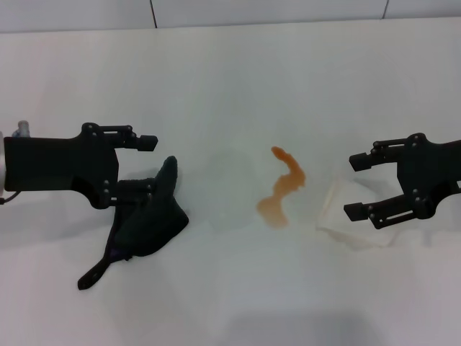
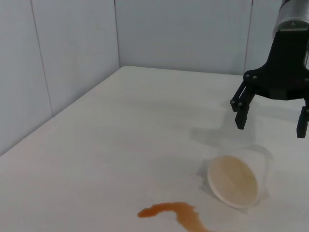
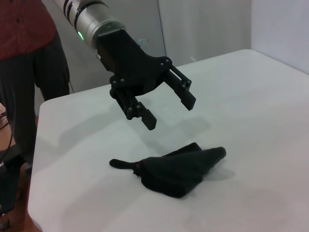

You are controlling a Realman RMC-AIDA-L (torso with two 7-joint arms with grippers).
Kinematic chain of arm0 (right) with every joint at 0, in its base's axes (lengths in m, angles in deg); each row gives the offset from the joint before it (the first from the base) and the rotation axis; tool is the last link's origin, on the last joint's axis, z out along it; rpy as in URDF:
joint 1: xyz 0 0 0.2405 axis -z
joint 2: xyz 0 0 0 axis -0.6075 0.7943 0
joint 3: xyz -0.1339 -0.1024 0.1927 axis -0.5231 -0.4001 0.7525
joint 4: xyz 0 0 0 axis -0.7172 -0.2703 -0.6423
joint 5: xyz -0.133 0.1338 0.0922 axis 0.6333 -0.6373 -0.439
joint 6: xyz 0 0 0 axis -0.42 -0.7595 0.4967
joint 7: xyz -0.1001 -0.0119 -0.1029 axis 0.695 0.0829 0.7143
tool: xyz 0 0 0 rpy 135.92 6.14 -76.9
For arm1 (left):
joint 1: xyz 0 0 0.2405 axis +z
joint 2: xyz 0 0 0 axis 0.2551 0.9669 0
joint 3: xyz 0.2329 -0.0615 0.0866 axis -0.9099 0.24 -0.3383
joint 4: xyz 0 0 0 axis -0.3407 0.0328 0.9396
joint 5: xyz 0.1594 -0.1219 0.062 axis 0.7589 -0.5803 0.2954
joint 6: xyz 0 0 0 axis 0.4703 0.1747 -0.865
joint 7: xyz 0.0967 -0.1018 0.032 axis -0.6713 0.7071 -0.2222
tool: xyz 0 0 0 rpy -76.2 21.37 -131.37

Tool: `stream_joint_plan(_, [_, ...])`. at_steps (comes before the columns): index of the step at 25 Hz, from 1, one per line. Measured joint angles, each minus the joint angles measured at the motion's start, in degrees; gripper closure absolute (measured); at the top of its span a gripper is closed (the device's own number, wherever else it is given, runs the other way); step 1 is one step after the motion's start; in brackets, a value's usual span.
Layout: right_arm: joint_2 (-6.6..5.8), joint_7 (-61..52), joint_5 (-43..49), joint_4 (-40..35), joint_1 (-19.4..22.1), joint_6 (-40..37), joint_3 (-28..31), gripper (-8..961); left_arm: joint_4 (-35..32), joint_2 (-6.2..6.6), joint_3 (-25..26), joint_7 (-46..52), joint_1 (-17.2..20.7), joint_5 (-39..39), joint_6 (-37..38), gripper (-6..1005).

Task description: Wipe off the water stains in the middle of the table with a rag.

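Note:
The water stains [image 1: 282, 189] form an orange-brown S-shaped smear in the middle of the white table [image 1: 230, 86]; they also show in the left wrist view [image 2: 174, 211]. The dark rag [image 1: 151, 216] lies crumpled on the table to the left of the stain, its thin strip trailing toward the front. My left gripper [image 1: 148, 166] hovers open just above the rag's pointed corner without touching it, as the right wrist view shows: gripper [image 3: 170, 112], rag [image 3: 178, 169]. My right gripper [image 1: 356, 186] is open and empty to the right of the stain.
A translucent cup [image 1: 335, 209] lies on its side under my right gripper [image 2: 270, 126], mouth toward the stain; it also shows in the left wrist view [image 2: 236, 181]. A person [image 3: 24, 58] stands beyond the table's left edge. Grey wall panels [image 2: 72, 58] rise behind the table.

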Motion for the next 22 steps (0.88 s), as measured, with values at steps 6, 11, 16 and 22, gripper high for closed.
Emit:
stream_joint_plan(6, [0.0,0.0,0.0,0.0,0.0,-0.1,0.0,111,0.0,0.0,0.0,0.0,0.1,0.0,0.0,266])
stream_joint_plan(11, [0.0,0.0,-0.1,0.0,0.0,-0.1,0.0,111,0.0,0.0,0.0,0.0,0.1,0.0,0.0,266])
stream_joint_plan(16, [0.0,0.0,-0.1,0.0,0.0,0.0,0.1,112,0.0,0.0,0.0,0.0,0.1,0.0,0.0,266])
stream_joint_plan(22, [0.0,0.0,0.0,0.0,0.0,0.1,0.1,112,0.0,0.0,0.0,0.0,0.1,0.0,-0.2,266])
